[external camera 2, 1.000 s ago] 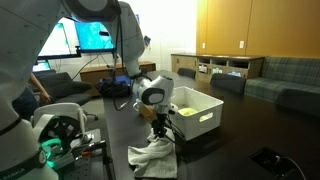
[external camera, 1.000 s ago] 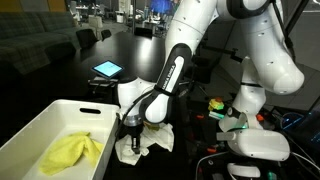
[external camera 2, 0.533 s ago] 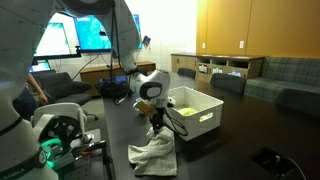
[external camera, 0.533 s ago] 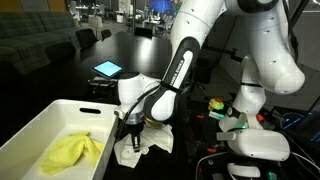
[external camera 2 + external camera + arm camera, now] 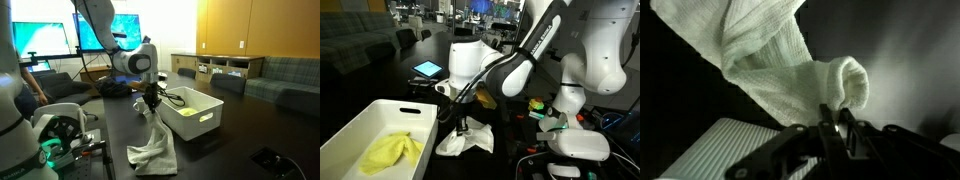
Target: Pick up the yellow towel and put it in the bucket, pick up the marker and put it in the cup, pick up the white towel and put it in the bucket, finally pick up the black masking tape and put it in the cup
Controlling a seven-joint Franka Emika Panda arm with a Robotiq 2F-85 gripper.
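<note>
The hand (image 5: 837, 120) is pinched nearly shut on a fold of the thin, soft white towel (image 5: 780, 50). In the wrist view the two fingers (image 5: 826, 128) stand close together with a rolled loop of cloth bulging just above them. In both exterior views the hand (image 5: 151, 102) hangs above the dark counter (image 5: 118, 128), fingers pointing down. The white towel (image 5: 152, 150) trails from the hand as a narrow strip. Its long axis is close to upright, and its lower end is bunched in a loose heap on the counter (image 5: 463, 142).

The large white rectangular plastic bin (image 5: 360, 132) stands just beside that heap, its open top facing up, and a slot handle is cut through its short end. The small bright yellow towel (image 5: 392, 152) lies crumpled inside on the bin's floor.

Beyond the bin the counter is open and dark as far as a lit tablet (image 5: 427, 69) well away. On the towel's other side, white equipment with a green light (image 5: 566, 128) crowds close.
</note>
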